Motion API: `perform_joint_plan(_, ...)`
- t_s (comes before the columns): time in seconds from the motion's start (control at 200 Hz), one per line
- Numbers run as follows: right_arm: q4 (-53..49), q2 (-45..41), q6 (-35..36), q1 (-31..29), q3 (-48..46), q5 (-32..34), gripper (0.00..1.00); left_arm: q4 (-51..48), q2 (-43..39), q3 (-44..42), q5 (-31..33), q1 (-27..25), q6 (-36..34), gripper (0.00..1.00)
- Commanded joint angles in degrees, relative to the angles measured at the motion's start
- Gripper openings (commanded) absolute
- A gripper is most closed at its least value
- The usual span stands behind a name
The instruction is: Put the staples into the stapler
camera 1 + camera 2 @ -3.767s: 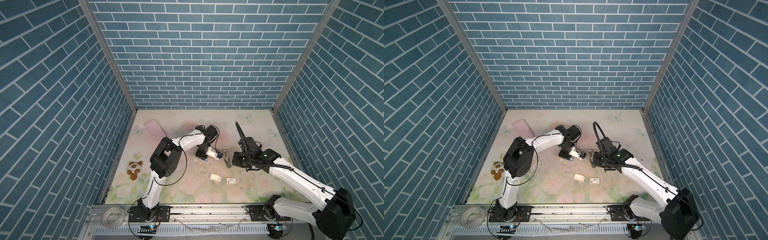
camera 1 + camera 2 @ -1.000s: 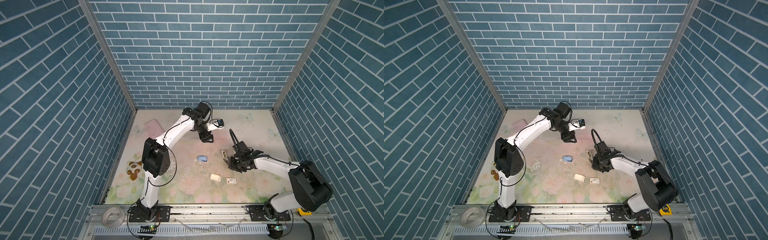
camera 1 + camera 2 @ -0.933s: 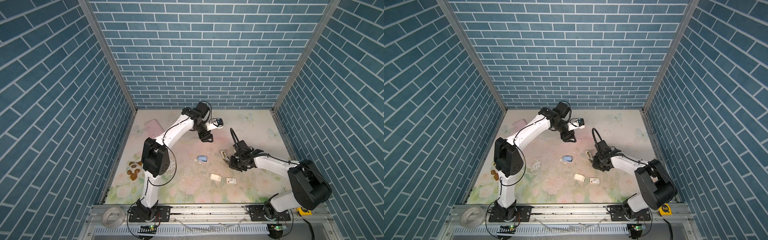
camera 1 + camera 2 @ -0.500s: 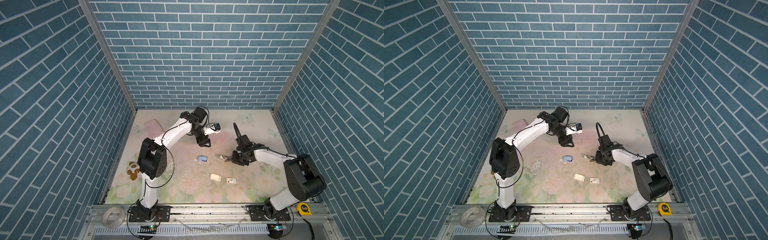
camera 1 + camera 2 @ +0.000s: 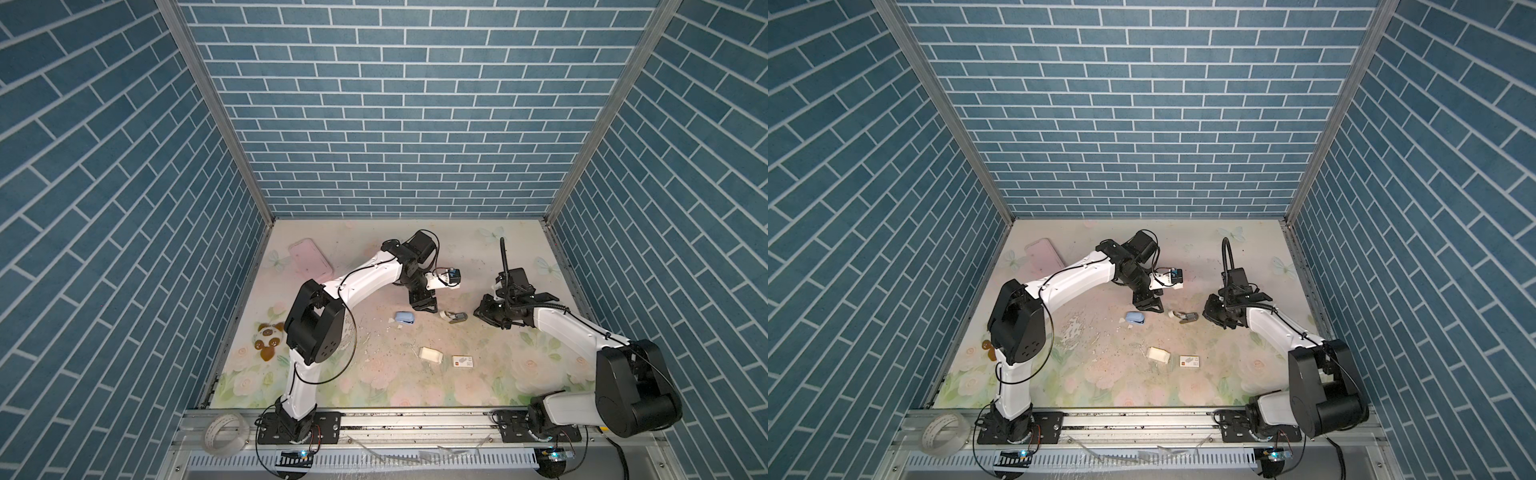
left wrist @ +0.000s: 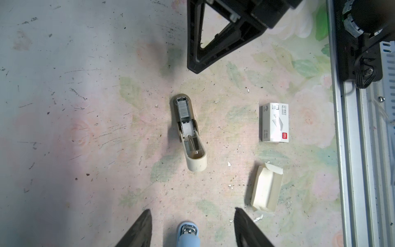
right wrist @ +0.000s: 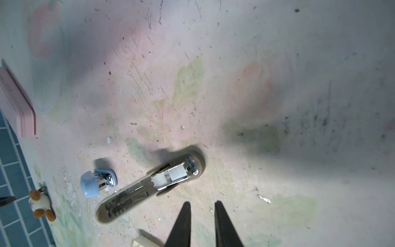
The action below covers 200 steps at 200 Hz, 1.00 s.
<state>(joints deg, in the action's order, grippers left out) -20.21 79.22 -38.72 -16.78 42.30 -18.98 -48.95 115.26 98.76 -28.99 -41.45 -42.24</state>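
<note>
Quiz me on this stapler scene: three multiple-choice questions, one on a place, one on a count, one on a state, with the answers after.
1. Seen from the top views, where on the table is the pink case?
A) back left
B) front right
C) beside the white sleeve

2. How many staplers lie on the table?
A) one
B) two
C) three

3. How is the beige stapler?
A) shut
B) lifted by a gripper
C) lying open, staples in its channel

Answers:
1 A, it lies near the back left corner.
2 B, a blue stapler and the beige one.
3 C, its top is swung back and a strip fills the channel's front.
</note>
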Motion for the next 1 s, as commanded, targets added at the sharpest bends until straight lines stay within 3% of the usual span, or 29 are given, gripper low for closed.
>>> perform_joint_plan(0.0,3.17,2.5,0.3,1.18,-0.08,-5.5,0.22,1.66,1.92,-0.55,-0.4,-0.45,0.65,0.63)
perform_joint_plan(0.31,4.64,10.35,3.83,2.27,3.91,-8.88,0.2,4.21,5.01,-0.32,2.68,-2.83,3.24,0.59)
perform_joint_plan(0.995,4.76,14.34,6.64,2.53,5.66,-10.55,0.18,5.32,5.9,-2.36,2.92,-4.52,3.3,0.56)
